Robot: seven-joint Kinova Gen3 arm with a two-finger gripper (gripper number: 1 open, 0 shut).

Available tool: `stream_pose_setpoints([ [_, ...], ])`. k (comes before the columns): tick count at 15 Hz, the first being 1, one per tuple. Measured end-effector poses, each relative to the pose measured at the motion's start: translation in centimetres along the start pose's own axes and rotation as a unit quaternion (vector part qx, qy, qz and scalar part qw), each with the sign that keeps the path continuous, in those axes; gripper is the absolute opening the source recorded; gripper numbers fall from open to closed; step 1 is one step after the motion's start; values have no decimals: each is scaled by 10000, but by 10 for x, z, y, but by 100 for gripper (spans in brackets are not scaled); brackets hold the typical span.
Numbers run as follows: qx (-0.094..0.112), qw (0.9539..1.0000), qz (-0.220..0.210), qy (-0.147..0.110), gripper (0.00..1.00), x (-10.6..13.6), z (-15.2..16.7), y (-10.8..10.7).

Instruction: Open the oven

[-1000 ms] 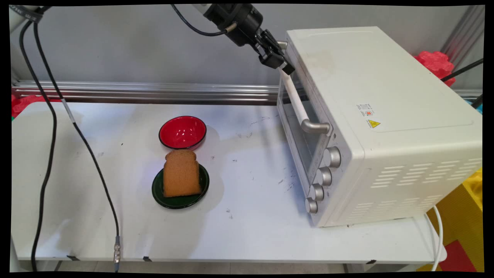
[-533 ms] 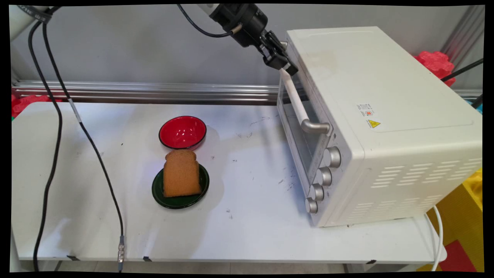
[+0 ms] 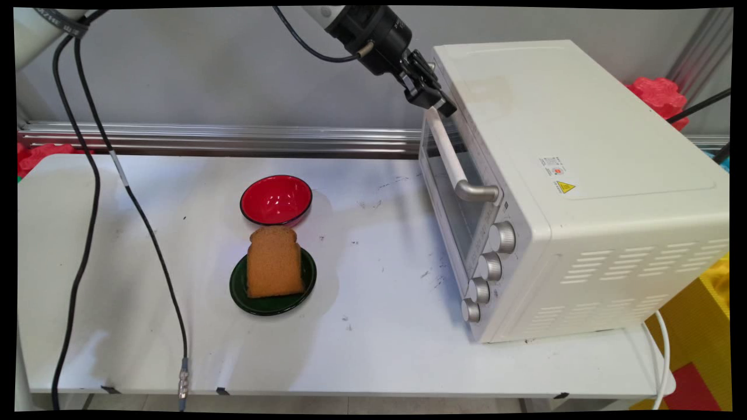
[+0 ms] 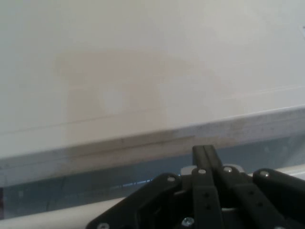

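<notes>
One gripper (image 3: 440,105) sits right at the far end of the toaster oven's handle (image 3: 448,153), up at the top corner of the oven door (image 3: 452,192). Its fingers are shut together, with nothing between them. The hand view shows the black linkage (image 4: 209,200) tight against the white oven (image 4: 143,71), glass below the top edge. That oven (image 3: 578,175) stands on the right of the white table (image 3: 379,350), door shut, four knobs (image 3: 487,271) down its front. Well apart to the left, a bread slice (image 3: 273,263) lies on a dark green plate (image 3: 265,304), with a red bowl (image 3: 275,200) just behind it.
</notes>
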Motion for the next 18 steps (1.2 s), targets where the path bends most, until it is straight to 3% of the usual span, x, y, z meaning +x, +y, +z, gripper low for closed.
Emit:
stream_pose_setpoints([
  [18, 85, 9998, 99, -157, 0, -23, 15, -2],
])
